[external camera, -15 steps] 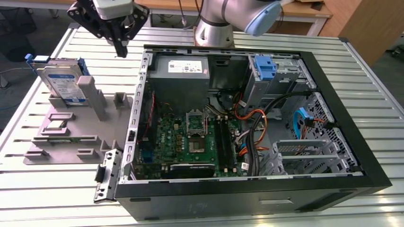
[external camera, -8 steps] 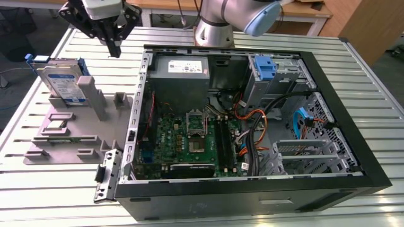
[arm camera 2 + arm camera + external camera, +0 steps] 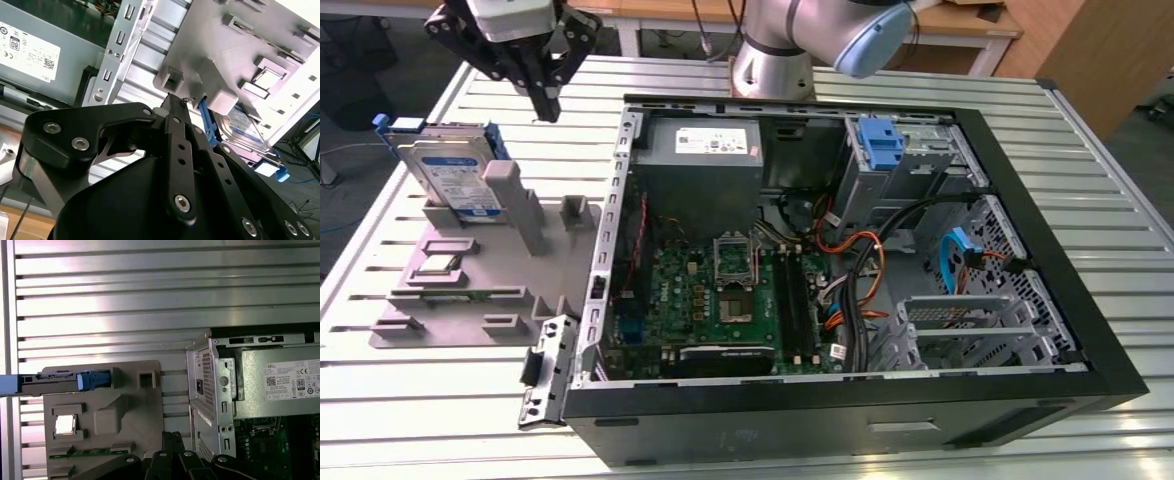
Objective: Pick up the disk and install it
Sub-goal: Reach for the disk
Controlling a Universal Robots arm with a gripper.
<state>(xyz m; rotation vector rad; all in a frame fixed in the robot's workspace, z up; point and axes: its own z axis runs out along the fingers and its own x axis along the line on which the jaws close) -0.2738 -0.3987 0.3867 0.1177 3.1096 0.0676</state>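
Both jaws hung pressed together, empty, over bare counter [image 3: 678, 76] between the upright disk [image 3: 447, 172] and the open case [image 3: 624, 200].

The disk [image 3: 443, 168] is a flat silver hard drive with a blue-and-white label on its broad face and a blue plastic carrier frame round its edges. It stands on edge, slightly tilted, in a slot of the grey holder [image 3: 467, 310] on the tabletop [image 3: 400, 410]. This places it at the exterior view's left, outside the open computer case [image 3: 854, 420]. The first wrist view shows the disk [image 3: 55, 382] edge-on. In the second wrist view the disk [image 3: 243, 122] is partly hidden behind the holder.
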